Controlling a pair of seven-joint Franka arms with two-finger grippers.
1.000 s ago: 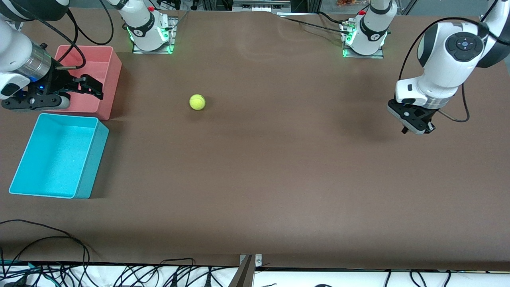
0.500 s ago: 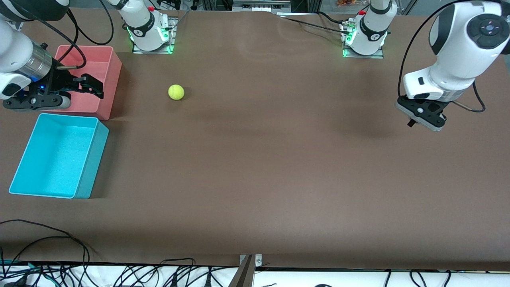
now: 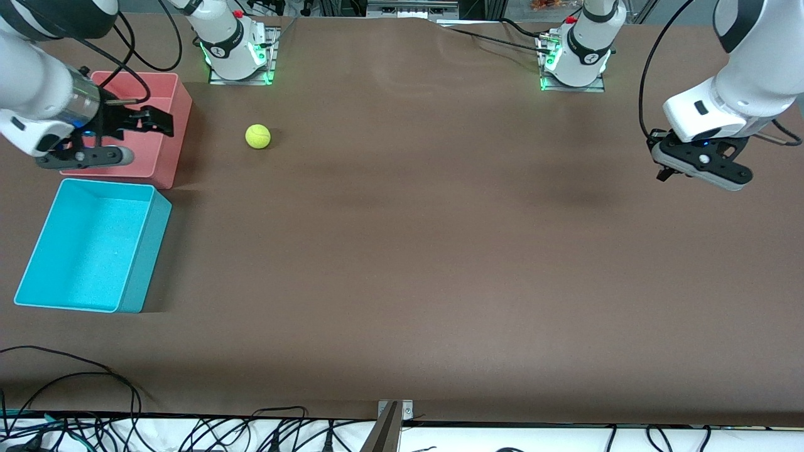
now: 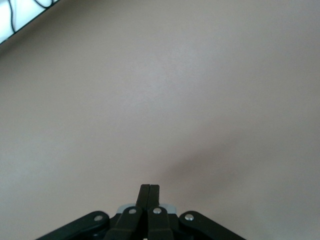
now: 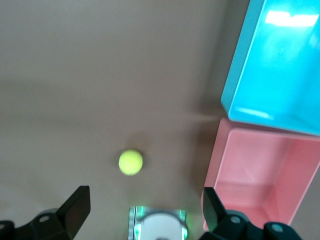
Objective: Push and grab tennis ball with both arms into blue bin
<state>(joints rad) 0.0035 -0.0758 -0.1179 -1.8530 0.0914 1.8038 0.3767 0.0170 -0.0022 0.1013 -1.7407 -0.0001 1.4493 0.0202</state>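
The tennis ball [image 3: 257,136] lies free on the brown table [image 3: 414,251], beside the pink bin [image 3: 164,135] toward the left arm's end, touching neither bin nor gripper. The right gripper [image 3: 157,119] hangs over the pink bin with its fingers [image 5: 76,210] spread wide apart and nothing between them; the ball sits a short way off from its fingertips, toward the left arm's end of the table (in the right wrist view it shows between the two spread fingers, well apart from them). The blue bin [image 3: 135,257] stands just beside the pink bin, nearer to the front camera, and holds nothing. The left gripper [image 3: 661,174] hovers over bare table at the left arm's end, fingers [image 4: 149,192] pressed together with nothing held, far from the ball.
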